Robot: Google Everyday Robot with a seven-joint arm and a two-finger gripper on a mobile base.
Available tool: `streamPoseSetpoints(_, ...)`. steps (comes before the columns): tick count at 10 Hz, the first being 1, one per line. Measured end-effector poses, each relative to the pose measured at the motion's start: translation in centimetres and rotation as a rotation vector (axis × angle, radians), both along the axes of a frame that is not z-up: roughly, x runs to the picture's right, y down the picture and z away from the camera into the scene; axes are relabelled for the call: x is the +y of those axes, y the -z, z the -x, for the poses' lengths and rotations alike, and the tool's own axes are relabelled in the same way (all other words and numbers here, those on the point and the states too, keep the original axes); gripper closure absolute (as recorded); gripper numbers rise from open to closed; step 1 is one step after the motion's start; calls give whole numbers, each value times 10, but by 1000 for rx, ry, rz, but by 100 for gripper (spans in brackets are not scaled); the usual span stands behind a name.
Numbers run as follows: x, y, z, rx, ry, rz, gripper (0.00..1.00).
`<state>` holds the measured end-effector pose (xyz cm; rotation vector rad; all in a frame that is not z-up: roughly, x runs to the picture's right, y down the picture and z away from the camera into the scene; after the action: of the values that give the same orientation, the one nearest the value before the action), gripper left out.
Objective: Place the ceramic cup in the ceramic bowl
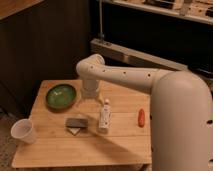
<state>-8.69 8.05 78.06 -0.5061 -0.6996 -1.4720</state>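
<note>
Camera view, near to far. Robot arm (165, 105): its bulky white body fills the lower right. Ceramic cup (22, 131): small, white and handleless, standing rim-up at the front-left edge of the wooden table (75, 152), well apart from the gripper. It is judged light, rigid, smooth-glazed and chippable. The best hold is probably across the wall just below the rim, with a gentle set-down. Mid-table: a dark flat block (76, 123), a white bottle (104, 116) and a small orange-red item (141, 116). Ceramic bowl (61, 96): shallow, green and empty, at the rear left. Gripper (90, 102): hangs beside the bowl, behind the bottle, fingers spread and holding nothing. Dark shelving stands behind.
</note>
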Motion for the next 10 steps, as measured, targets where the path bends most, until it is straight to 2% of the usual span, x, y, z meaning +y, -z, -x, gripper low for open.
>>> streamPoseSetpoints(3, -15, 16, 5, 3, 5, -2, 20)
streamPoseSetpoints(7, -19, 20, 7, 6, 6, -3, 20)
streamPoseSetpoints(10, -30, 36, 17, 5, 15, -8, 20)
